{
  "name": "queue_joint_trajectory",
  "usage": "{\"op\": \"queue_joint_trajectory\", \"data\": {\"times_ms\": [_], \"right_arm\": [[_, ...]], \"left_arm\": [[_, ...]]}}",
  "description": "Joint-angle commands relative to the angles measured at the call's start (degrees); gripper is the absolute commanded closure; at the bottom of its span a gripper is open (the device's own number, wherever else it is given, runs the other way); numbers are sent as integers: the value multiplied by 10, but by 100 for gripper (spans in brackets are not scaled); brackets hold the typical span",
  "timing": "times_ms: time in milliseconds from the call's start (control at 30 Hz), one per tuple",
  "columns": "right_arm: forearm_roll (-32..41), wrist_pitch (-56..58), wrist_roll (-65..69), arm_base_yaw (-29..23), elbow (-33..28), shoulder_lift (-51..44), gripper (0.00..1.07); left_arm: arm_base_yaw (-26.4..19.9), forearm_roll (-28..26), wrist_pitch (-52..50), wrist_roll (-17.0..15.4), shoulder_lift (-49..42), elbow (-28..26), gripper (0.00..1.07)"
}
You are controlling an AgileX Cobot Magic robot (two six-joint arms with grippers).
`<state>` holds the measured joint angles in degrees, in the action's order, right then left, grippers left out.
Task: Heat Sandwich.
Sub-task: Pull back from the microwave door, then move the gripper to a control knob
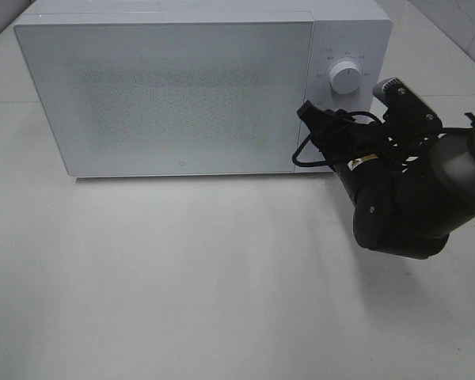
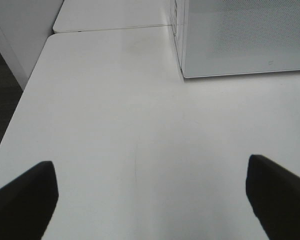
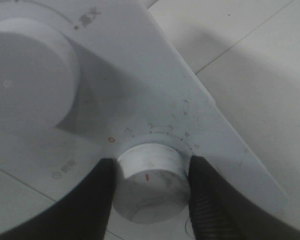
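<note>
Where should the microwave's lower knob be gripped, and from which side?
Grip the lower knob by its round side wall, one finger on each flank, coming straight at the front panel of the microwave. It is a short cylinder standing out from the panel, so only its rim can be pinched. The right pincer sits this way.

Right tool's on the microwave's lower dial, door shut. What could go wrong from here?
1. The right tool pinches the smooth lower dial by its sides; a twist may slip.
2. The scale marks sit close together, so overshooting the setting is easy.
3. The frosted door hides the inside; the sandwich can't be confirmed.
</note>
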<state>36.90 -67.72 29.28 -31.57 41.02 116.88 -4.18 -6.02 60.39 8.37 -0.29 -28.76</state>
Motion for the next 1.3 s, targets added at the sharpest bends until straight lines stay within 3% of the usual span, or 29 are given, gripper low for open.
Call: {"op": "queue_joint_trajectory", "data": {"times_ms": [33,800,1300], "right_arm": [[-5,-56,98,1,7,-2,106],[-6,-56,588,1,7,-2,105],[-10,-54,581,1,7,-2,102]], "left_arm": [[-3,-2,-6,-4,-16,0,10],[-3,-2,-6,-4,-16,0,10],[-3,-2,-6,-4,-16,0,10]]}}
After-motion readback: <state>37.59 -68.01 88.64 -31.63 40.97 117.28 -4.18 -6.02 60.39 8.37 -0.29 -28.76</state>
